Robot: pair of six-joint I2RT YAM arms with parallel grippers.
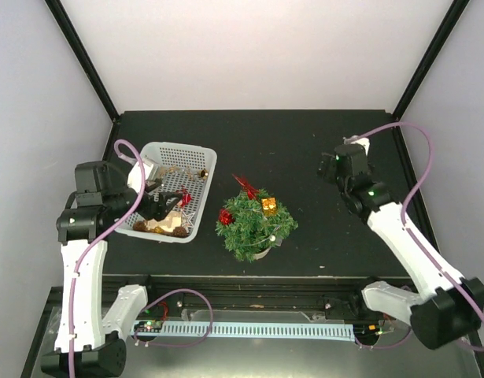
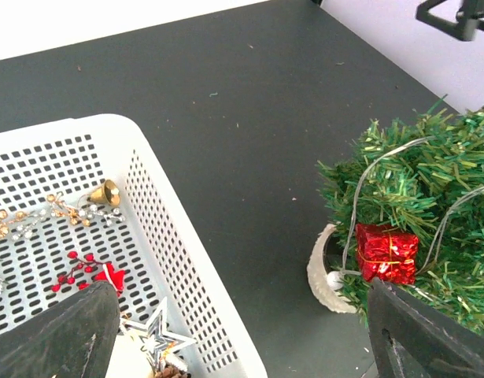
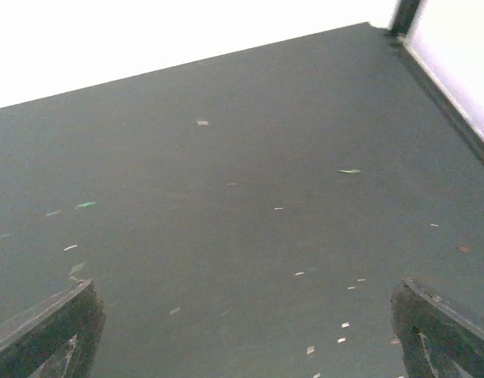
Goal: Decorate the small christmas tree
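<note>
The small christmas tree [image 1: 253, 223] stands in its cream pot near the table's front middle. It carries a red gift box [image 1: 225, 216], a gold gift box [image 1: 268, 205] and a red pick [image 1: 243, 183]. In the left wrist view the tree [image 2: 430, 197] and its red box [image 2: 387, 252] are at the right. My left gripper [image 1: 169, 205] is open and empty, over the right part of the white basket [image 1: 169, 150]. My right gripper [image 1: 330, 167] is open and empty, above bare table at the back right.
The basket [image 2: 159, 236] holds a gold bell [image 2: 106, 192], a bead garland [image 2: 45, 214], red berries [image 2: 76, 266], a silver star [image 2: 157, 335] and a pine cone. Black frame posts stand at the table's back corners.
</note>
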